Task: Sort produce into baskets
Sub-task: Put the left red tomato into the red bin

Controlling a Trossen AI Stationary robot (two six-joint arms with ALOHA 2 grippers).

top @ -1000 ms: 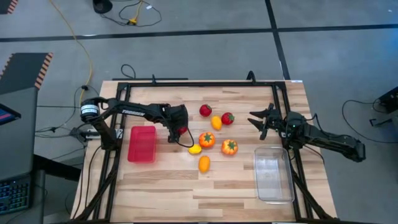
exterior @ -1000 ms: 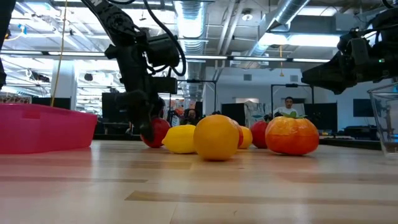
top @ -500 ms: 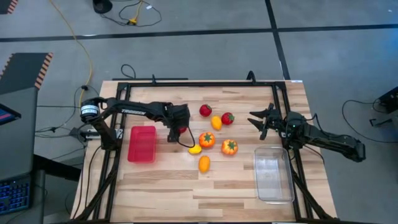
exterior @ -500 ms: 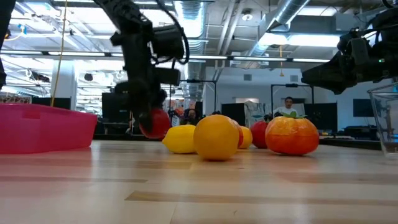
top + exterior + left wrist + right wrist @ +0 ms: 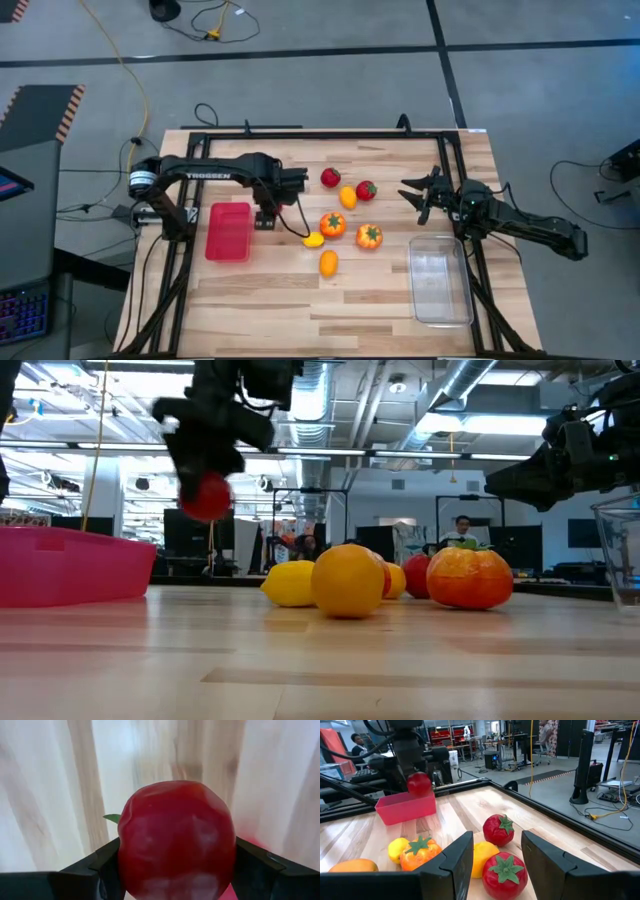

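Note:
My left gripper (image 5: 266, 218) is shut on a red tomato-like piece (image 5: 207, 496), held high above the table beside the right edge of the small red bin (image 5: 228, 231). The high view hides the piece under the gripper; it also shows in the right wrist view (image 5: 419, 783), above the bin. My right gripper (image 5: 412, 195) is open and empty at the table's right, just beyond the far end of the clear bin (image 5: 440, 280). Several pieces lie on the wood: two red ones (image 5: 330, 177) (image 5: 366, 189), two orange tomatoes (image 5: 332, 224) (image 5: 369, 236), and yellow-orange ovals (image 5: 314, 239) (image 5: 328, 263) (image 5: 348, 196). My left gripper pinches the red piece between its two fingers, one on each opposite side (image 5: 125, 855). The fingers come from above, pointing down. The piece is lifted clear of the table, a green leaf (image 5: 112, 818) showing at its edge.
A black frame (image 5: 300, 135) runs around the wooden table's edges. Bare wood lies in front of the produce, between the two bins. A person (image 5: 463, 530) stands far off in the room behind the table.
My left gripper has risen with the red piece and gone toward the table's left edge, toward the red bin. The piece, on the table beside the yellow oval a second ago, is now lifted well clear.

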